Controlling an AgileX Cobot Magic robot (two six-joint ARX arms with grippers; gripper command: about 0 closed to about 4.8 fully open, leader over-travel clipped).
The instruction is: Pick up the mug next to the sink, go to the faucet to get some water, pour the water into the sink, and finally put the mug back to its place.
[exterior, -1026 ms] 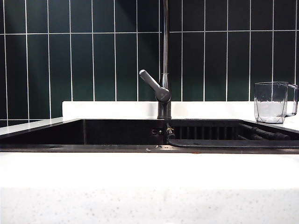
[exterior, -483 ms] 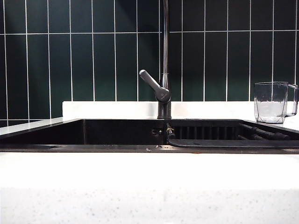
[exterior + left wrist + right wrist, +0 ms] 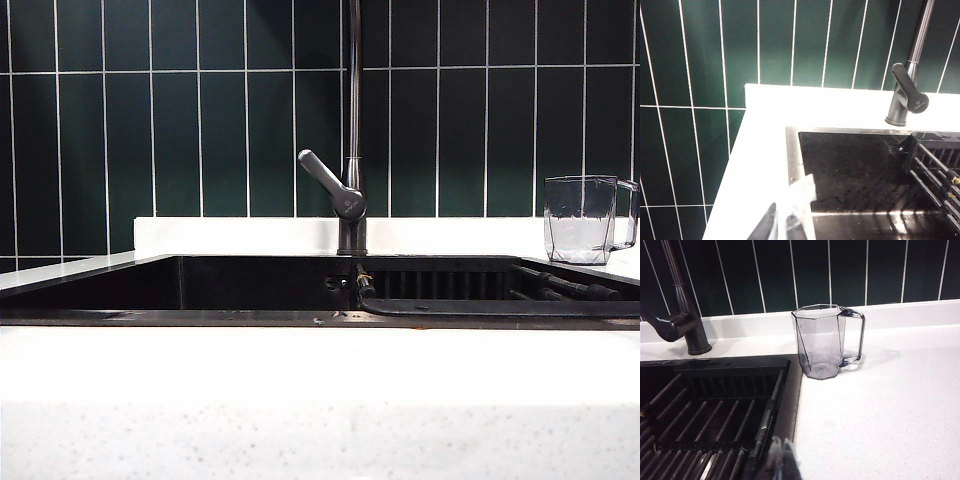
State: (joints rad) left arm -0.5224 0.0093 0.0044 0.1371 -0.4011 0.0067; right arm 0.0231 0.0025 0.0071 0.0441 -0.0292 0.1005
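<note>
The mug (image 3: 582, 219) stood upright on the white counter (image 3: 320, 365) at the far right of the exterior view, just beside the sink's right rim, its handle pointing to the right edge of the frame. It looked empty. The faucet (image 3: 350, 200) rose at the middle of that view, behind the sink (image 3: 250, 285), with its grey lever (image 3: 322, 177) angled up to the left. A black ribbed rack (image 3: 500, 290) lay in the right half of the basin.

Neither arm showed in the exterior view. In the left wrist view the left gripper (image 3: 782, 225) hung over the counter at the sink's left rim, its fingers pressed together and holding nothing, well apart from the faucet (image 3: 907, 95). In the right wrist view the right gripper (image 3: 782, 457) sat over the sink's right rim, fingers closed together and empty, with the mug (image 3: 825, 340) ahead of it on the counter, apart from it.
</note>
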